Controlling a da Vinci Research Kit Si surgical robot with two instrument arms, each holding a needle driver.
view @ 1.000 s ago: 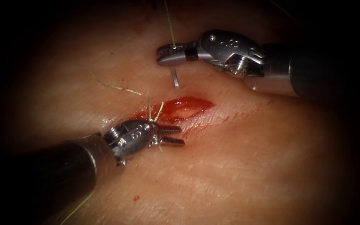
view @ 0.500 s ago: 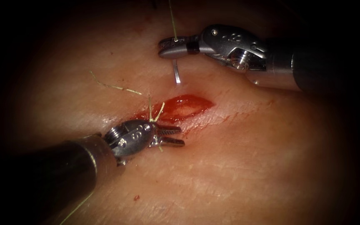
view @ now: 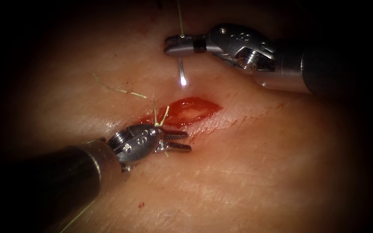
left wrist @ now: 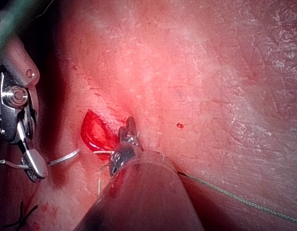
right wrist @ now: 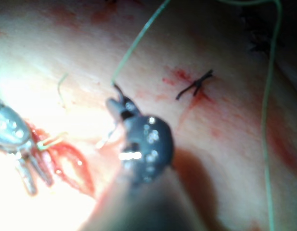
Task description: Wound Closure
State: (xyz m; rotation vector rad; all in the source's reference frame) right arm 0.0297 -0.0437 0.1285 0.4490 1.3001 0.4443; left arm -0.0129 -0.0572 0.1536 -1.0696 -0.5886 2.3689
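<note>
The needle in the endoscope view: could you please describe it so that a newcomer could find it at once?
Start at the red open cut in the middle of the tissue. Above it the right tool reaches in with its jaws shut. The needle hangs from those jaws, gripped at its thread end, tip glinting just above the cut, clear of the tissue: rigid bright steel, unlike the pale thread rising above the jaws.

Right tool [right wrist: 118, 107] jaws closed on the needle [right wrist: 106, 139], thread [right wrist: 138, 41] running up from the jaws. Left tool [right wrist: 30, 174] — jaws apart, gripping nothing — beside the cut [right wrist: 71, 168] in the tissue [right wrist: 220, 144]. Dark suture knot [right wrist: 196, 86] beyond.
</note>
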